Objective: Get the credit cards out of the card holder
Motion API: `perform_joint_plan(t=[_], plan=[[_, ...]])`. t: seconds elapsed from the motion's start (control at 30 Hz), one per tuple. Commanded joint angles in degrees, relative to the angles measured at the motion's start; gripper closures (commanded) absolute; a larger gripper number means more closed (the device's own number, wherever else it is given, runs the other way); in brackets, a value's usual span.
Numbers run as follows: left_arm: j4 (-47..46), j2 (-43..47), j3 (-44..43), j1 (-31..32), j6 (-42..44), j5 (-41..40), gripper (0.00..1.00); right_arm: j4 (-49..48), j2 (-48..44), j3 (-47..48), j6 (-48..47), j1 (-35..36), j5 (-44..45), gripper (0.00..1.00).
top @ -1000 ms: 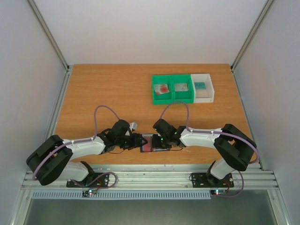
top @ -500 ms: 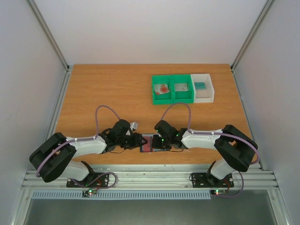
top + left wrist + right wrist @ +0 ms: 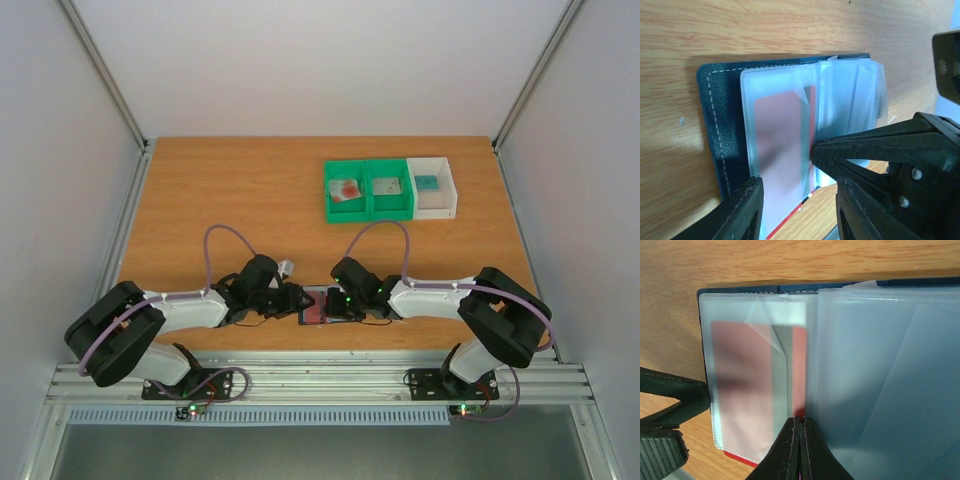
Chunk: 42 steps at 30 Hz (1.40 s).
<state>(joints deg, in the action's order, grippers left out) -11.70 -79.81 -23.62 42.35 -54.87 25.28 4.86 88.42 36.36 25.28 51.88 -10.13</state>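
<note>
The navy card holder lies open near the table's front edge, between both grippers. In the left wrist view its cover carries clear sleeves, one holding a red credit card. My left gripper is open, its fingers straddling the near edge of that sleeve. My right gripper is shut, its tips resting on the red card beside the loose sleeves. It holds nothing that I can see. The red card's edge sticks out below the sleeve.
A green two-compartment bin and a white bin stand at the back right, each with a card in it. The left gripper's fingers show at the left of the right wrist view.
Both arms have shifted very slightly towards the right. The card holder has stayed in place and open.
</note>
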Motion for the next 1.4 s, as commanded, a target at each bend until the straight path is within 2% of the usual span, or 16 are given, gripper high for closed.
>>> perform_joint_plan(t=[0.0, 0.4, 0.7, 0.9, 1.07, 1.17, 1.37], plan=[[1.23, 1.12, -0.60, -0.33, 1.46, -1.94, 0.58, 2.88, 0.62, -1.77, 0.56, 0.49, 1.90, 0.99], [1.83, 0.42, -0.86, -0.28, 2.71, -2.22, 0.59, 2.75, 0.62, -1.90, 0.82, 0.51, 2.07, 0.99], [-3.74, -1.73, -0.05, -0.27, 0.85, 0.49, 0.81, 2.00, 0.51, -2.26, 1.09, 0.51, 1.91, 0.99], [-5.83, -1.93, 0.18, -0.29, 0.35, 1.88, 0.84, 0.78, -0.33, -2.98, 1.34, 0.51, 1.70, 0.99], [-6.26, -1.57, -0.13, -0.27, -0.63, 3.06, 0.92, 0.02, -1.95, -3.40, 1.52, 0.53, 1.82, 0.96], [-7.04, -1.70, -0.37, -0.20, -0.80, 3.90, 0.92, -1.22, -1.63, -3.58, 1.32, 0.50, 1.32, 0.95], [-9.30, -1.23, -0.35, 0.21, -2.48, 4.87, 0.80, -2.74, -2.89, -4.35, 0.94, 0.51, 0.45, 0.93]])
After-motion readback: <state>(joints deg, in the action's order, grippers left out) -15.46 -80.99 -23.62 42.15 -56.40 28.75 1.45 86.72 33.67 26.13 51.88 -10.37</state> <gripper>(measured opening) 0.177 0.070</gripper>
